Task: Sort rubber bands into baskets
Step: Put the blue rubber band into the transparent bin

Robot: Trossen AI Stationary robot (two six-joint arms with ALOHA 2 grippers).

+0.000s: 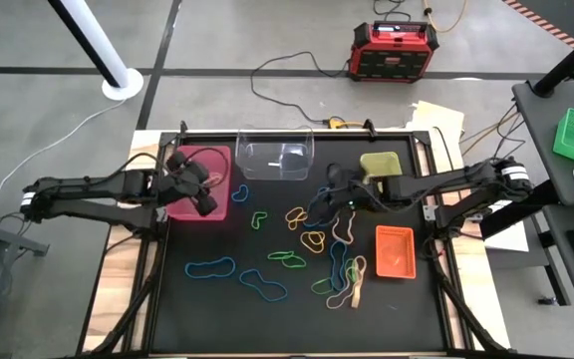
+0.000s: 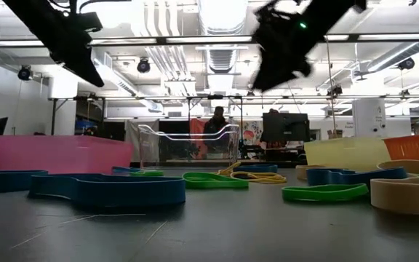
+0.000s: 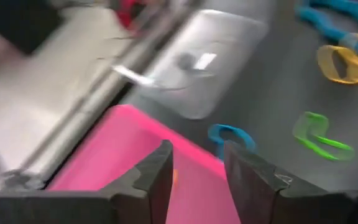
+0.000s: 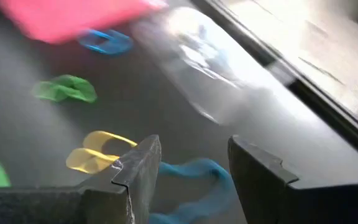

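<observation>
On the black table [image 1: 217, 319], the rubber bands [image 1: 307, 239] lay loose between four baskets. The left hand [image 1: 199, 184] hovered over the pink basket [image 1: 217, 211], open and empty; the right hand [image 1: 329, 195] too, above a blue band [image 4: 194, 171]. Bands looked light and floppy; best pinched on one strand.

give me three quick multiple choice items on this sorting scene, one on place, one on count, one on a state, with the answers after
1. Where is the left tool?
A. over the pink basket
B. over the orange basket
C. off the table

2. How many baskets are on the table?
A. two
B. four
C. six

3. How do the right tool's fingers stand?
A. shut on a band
B. open, holding nothing
C. out of view

Answers:
1 A, the high view shows it above the pink basket.
2 B, pink, clear basket, yellow-green basket and orange.
3 B, its wrist view shows a bare gap above a blue rubber band.
</observation>
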